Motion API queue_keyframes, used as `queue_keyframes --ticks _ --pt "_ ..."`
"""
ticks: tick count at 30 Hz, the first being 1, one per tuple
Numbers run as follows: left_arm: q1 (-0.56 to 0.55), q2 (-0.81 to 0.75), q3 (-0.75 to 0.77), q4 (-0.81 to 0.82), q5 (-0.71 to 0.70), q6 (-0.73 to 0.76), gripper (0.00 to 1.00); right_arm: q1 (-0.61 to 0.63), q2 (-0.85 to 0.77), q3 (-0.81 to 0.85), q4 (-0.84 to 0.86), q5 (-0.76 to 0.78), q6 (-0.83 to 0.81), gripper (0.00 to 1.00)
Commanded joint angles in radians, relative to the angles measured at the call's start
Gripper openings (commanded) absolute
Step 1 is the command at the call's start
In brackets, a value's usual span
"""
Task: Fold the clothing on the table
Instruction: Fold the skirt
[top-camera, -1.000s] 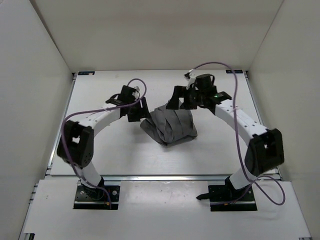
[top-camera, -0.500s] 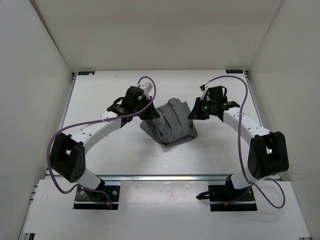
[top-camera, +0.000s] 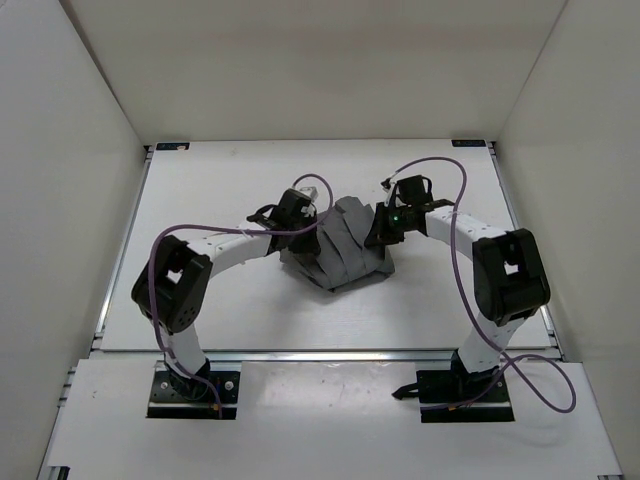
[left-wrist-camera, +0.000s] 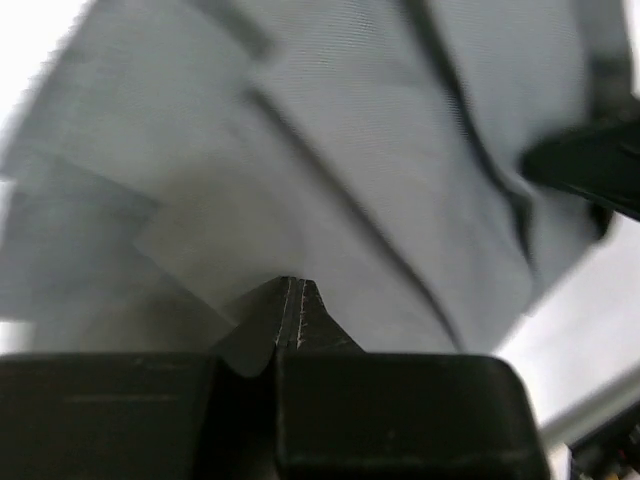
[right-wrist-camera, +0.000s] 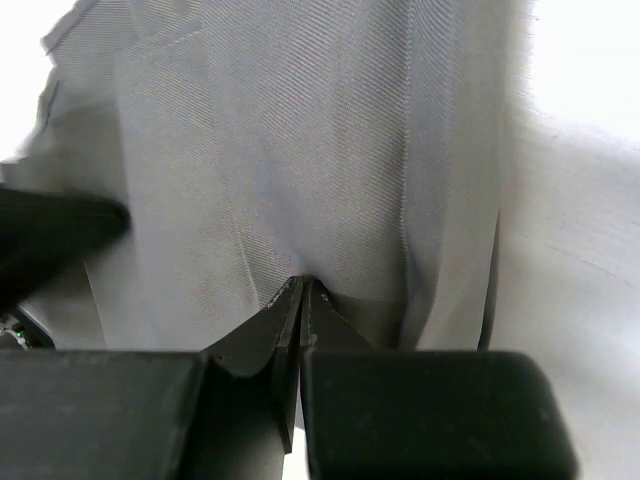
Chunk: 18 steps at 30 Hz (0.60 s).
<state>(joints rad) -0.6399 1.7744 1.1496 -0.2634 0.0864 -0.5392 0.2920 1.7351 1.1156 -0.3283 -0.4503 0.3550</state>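
Note:
The grey pleated clothing (top-camera: 340, 248) lies bunched near the middle of the white table (top-camera: 220, 180). My left gripper (top-camera: 305, 222) is at its left edge. In the left wrist view the jaws (left-wrist-camera: 293, 282) are shut, with their tips pinching a fold of the clothing (left-wrist-camera: 330, 150). My right gripper (top-camera: 376, 232) is at the right edge. In the right wrist view it (right-wrist-camera: 302, 282) is shut too, and the cloth (right-wrist-camera: 300, 150) puckers toward its tips. Each wrist view shows the other gripper as a dark shape at the far side of the fabric.
White walls enclose the table on the left, back and right. Black corner brackets (top-camera: 171, 147) (top-camera: 471, 144) mark the far corners, and a metal rail (top-camera: 330, 354) runs along the near edge. Purple cables loop above both arms.
Both arms moved inward onto the clothing from either side, and both grippers closed. The fabric between them has bunched up, with its pleats fanned out.

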Motion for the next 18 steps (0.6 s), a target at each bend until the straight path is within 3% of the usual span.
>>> queue_keyframes --ticks 1,7,9,10,12,14,16,18 --pt "0.064 -0.093 -0.045 -0.017 -0.083 0.013 0.0 -0.017 0.018 0.05 0.018 -0.008 -0.037 0.0" --pt "0.088 -0.135 -0.07 -0.039 -0.051 0.038 0.0 -0.054 0.06 0.111 -0.005 -0.059 -0.039 0.0" --pt "0.094 -0.138 -0.027 -0.072 -0.034 0.048 0.06 -0.059 0.043 0.162 -0.031 -0.082 -0.033 0.04" --pt "0.101 -0.142 -0.001 -0.095 -0.033 0.065 0.15 -0.057 0.023 0.19 -0.035 -0.088 -0.037 0.12" --pt "0.111 -0.147 0.051 -0.17 -0.016 0.106 0.48 -0.045 -0.02 0.214 -0.054 -0.061 -0.047 0.32" --pt "0.117 -0.147 0.135 -0.247 -0.008 0.195 0.84 -0.04 -0.089 0.237 -0.077 -0.008 -0.06 0.64" --pt "0.123 -0.145 0.194 -0.335 -0.04 0.243 0.93 -0.042 -0.129 0.245 -0.107 0.021 -0.065 0.8" --pt "0.118 -0.157 0.22 -0.431 -0.109 0.258 0.99 -0.051 -0.172 0.239 -0.132 0.048 -0.073 0.87"
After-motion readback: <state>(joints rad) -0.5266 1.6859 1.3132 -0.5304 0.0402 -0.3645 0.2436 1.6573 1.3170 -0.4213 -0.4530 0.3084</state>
